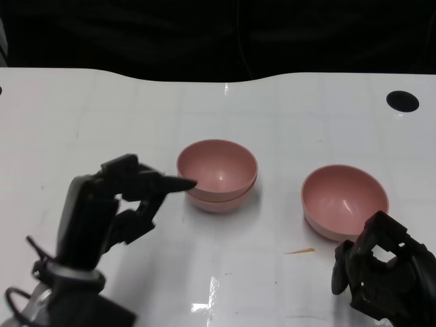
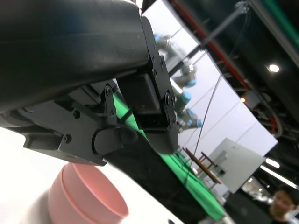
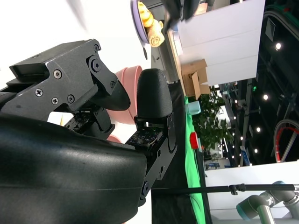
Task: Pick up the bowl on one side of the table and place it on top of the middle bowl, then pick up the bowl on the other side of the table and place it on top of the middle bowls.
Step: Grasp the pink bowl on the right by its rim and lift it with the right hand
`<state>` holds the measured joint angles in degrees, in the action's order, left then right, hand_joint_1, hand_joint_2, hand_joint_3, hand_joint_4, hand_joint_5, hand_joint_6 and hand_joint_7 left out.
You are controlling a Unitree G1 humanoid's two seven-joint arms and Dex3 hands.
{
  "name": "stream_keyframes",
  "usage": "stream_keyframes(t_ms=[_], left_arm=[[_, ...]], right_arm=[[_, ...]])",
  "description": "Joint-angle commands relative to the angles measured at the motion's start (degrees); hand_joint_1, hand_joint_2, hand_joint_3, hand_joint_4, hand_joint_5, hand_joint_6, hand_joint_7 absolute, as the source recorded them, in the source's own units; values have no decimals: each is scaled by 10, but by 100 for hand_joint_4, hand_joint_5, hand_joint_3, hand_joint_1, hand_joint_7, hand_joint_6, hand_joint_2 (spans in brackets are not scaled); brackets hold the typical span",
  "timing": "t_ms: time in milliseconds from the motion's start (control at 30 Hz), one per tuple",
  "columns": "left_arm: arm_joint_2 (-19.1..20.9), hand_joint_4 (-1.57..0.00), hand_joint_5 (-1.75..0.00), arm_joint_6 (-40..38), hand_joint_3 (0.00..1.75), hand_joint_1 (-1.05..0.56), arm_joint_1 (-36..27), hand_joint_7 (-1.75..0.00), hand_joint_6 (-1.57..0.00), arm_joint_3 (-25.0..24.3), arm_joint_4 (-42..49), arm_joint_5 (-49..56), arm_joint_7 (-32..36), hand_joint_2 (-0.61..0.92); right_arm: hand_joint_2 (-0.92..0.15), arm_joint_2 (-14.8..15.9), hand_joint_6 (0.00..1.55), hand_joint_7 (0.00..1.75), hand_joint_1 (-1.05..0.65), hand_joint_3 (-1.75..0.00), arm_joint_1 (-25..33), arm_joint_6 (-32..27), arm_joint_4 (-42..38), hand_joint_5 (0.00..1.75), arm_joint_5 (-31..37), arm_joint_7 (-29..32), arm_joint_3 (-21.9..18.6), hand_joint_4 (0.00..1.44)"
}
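Note:
Two pink bowls sit nested as one stack (image 1: 216, 174) at the table's middle. A single pink bowl (image 1: 344, 201) stands to its right. My left hand (image 1: 122, 197) hovers just left of the stack, holding nothing, with one finger stretched toward the stack's rim. The left wrist view shows the stack (image 2: 84, 196) below my left hand's fingers (image 2: 149, 93). My right hand (image 1: 383, 272) is at the near side of the single bowl, its fingers bent and nothing in them. In the right wrist view a bit of pink bowl (image 3: 127, 77) shows beyond the parted fingers (image 3: 152, 95).
The white table (image 1: 88, 116) has a black round hole (image 1: 402, 101) at the far right and a small orange smear (image 1: 300, 251) near the single bowl. A dark edge runs along the table's far side. A person shows far off in the left wrist view.

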<state>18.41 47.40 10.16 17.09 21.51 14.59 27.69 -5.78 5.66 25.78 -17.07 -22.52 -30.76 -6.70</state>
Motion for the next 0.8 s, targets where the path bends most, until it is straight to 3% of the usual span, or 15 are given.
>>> stream_keyframes(t_ms=[33, 133, 233, 400, 633, 800], left_arm=[[6, -79, -144, -56, 123, 12, -53, -115, -90, -27, -79, -111, -99, 54], [7, -82, -170, -162, 133, 14, -113, -158, -78, -53, -183, -214, -178, 53], [10, -90, -174, -252, 142, 19, -145, -172, -76, -78, -236, -326, -268, 58], [14, -94, -175, -355, 150, 27, -170, -175, -78, -120, -268, -392, -363, 61], [15, -96, -175, -429, 138, 33, -185, -175, -80, -160, -265, -393, -443, 68], [1, -105, -175, -440, 139, 36, -175, -175, -88, -180, -230, -403, -498, 72]], right_arm=[[-61, 11, 64, 167, -2, -122, 1, 1, -3, 175, -5, -1, -7, 93], [-61, 11, 64, 167, -2, -122, 2, -3, 1, 175, -2, 5, -8, 93], [-61, 10, 64, 167, -2, -122, 0, 2, -4, 175, -3, 4, -10, 93], [-61, 12, 65, 167, -2, -122, -3, 1, -7, 175, -6, 3, -14, 94], [-61, 19, 64, 166, -3, -120, -12, 19, -19, 175, 4, 3, -16, 93], [-61, 17, 65, 167, 0, -119, -25, 86, -49, 175, 31, 16, -21, 92]])
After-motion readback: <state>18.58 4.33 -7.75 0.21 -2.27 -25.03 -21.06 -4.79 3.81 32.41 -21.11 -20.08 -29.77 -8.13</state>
